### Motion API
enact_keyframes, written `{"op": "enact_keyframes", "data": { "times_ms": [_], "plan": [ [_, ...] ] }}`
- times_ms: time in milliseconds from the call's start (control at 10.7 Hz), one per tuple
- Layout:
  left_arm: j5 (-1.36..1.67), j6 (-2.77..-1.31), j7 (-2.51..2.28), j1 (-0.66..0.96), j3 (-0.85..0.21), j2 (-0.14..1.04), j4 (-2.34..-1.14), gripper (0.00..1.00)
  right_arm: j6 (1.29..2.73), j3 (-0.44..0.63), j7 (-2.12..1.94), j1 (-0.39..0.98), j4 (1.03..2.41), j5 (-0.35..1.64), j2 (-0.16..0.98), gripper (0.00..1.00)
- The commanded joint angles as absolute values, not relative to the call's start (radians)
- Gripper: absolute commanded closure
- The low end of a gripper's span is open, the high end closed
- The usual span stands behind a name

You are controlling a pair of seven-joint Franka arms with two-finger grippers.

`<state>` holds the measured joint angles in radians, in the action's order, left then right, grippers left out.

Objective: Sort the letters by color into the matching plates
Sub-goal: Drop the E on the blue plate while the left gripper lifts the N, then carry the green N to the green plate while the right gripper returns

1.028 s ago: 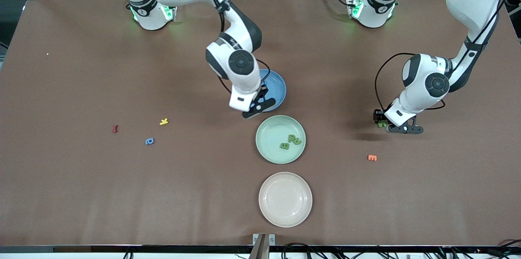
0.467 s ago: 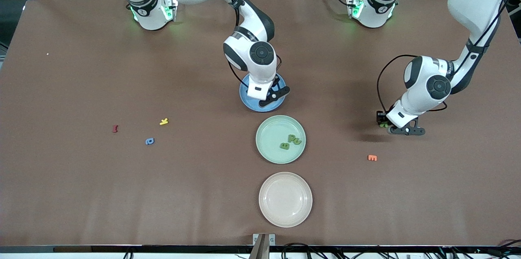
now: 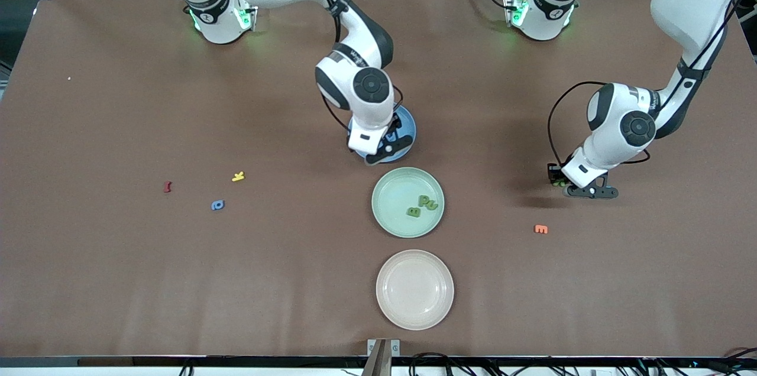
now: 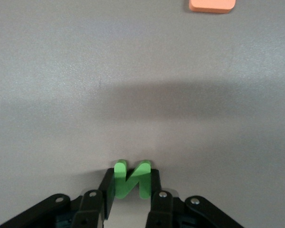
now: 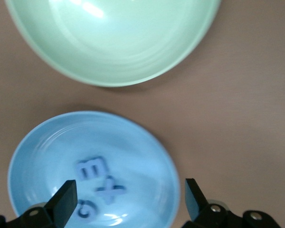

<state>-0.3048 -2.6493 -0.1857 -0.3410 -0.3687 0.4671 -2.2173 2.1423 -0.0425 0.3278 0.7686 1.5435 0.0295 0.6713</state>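
My left gripper is low at the table toward the left arm's end, shut on a green letter N with a finger on each side. Over the blue plate my right gripper hangs open with nothing between its fingers. Three blue letters lie in the blue plate. The mint green plate, nearer the camera, holds green letters. A blue letter lies loose toward the right arm's end.
A yellow letter and a red letter lie beside the loose blue one. An orange letter lies nearer the camera than my left gripper. A bare cream-pink plate sits nearest the camera.
My right gripper moved from the blue plate's nearer rim to over the plate and opened. My left gripper closed on the green letter, hardly shifting.
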Motion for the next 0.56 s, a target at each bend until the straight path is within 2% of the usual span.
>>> {"op": "enact_keyframes", "data": {
  "times_ms": [0, 187, 467],
  "plan": [
    [-0.344, -2.652, -0.256, -0.325, -0.371, 0.479, -2.188, 1.00, 2.048, -0.029, 0.269, 0.625, 1.545, 0.023, 0.586, 0.00],
    [-0.344, -2.555, -0.302, -0.270, -0.377, 0.462, -2.122, 1.00, 2.010, 0.001, 0.239, 0.522, 1.546, 0.023, 0.548, 0.00],
    [-0.330, -2.302, -0.409, -0.195, -0.446, 0.434, -1.972, 1.00, 1.977, 0.031, 0.163, 0.370, 1.546, 0.025, 0.511, 0.00]
  ]
}}
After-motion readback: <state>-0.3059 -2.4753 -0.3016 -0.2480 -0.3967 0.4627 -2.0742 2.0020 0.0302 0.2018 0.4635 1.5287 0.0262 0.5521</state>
